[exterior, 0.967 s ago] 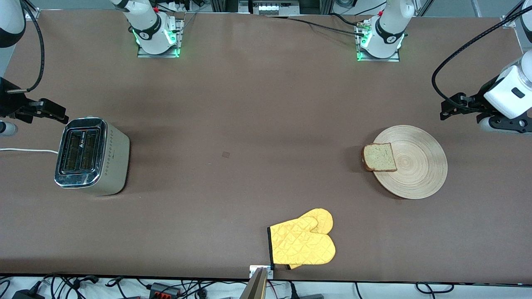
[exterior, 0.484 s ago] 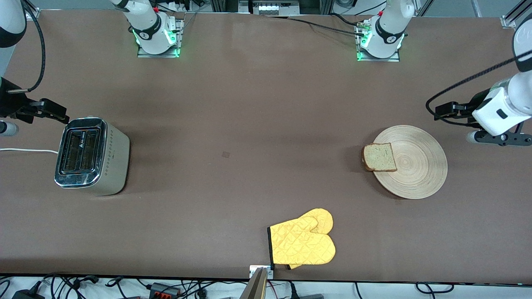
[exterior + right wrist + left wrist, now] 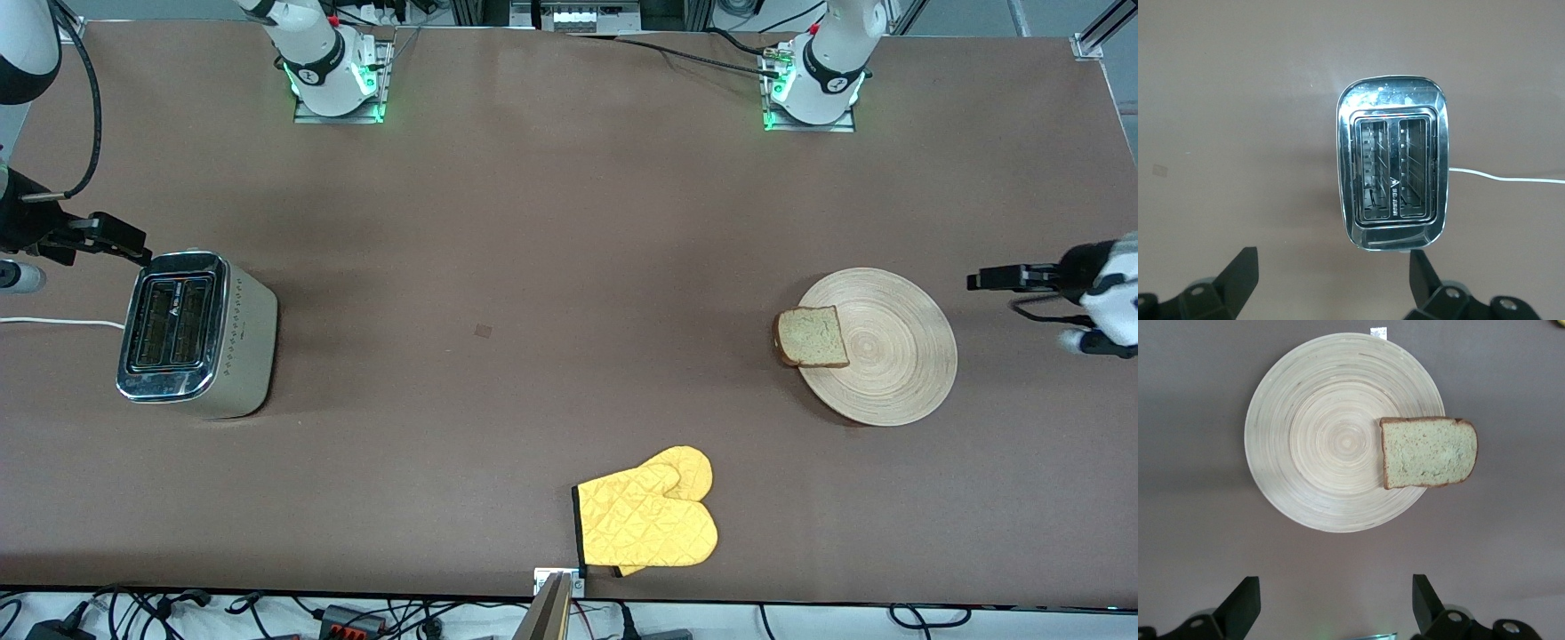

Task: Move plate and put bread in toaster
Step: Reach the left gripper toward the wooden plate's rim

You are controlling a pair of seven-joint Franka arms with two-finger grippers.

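The round light-wood plate (image 3: 889,364) (image 3: 1311,440) lies toward the left arm's end of the table. The bread (image 3: 811,337) (image 3: 1428,452) rests on its rim, overhanging the edge that faces the toaster. My left gripper (image 3: 980,279) (image 3: 1335,587) hangs open and empty over bare table beside the plate, at the table's end. The chrome-topped toaster (image 3: 191,333) (image 3: 1393,167) stands at the right arm's end with both slots empty. My right gripper (image 3: 132,244) (image 3: 1331,257) is open and empty, over the table just beside the toaster's top edge.
A yellow quilted oven mitt (image 3: 649,520) lies near the front edge of the table, between the two ends. The toaster's white cord (image 3: 53,322) (image 3: 1511,179) runs off toward the table's end.
The left arm has swung down and outward, so its gripper now sits level with the plate near the table's end. The right arm, plate, bread and toaster have not moved.
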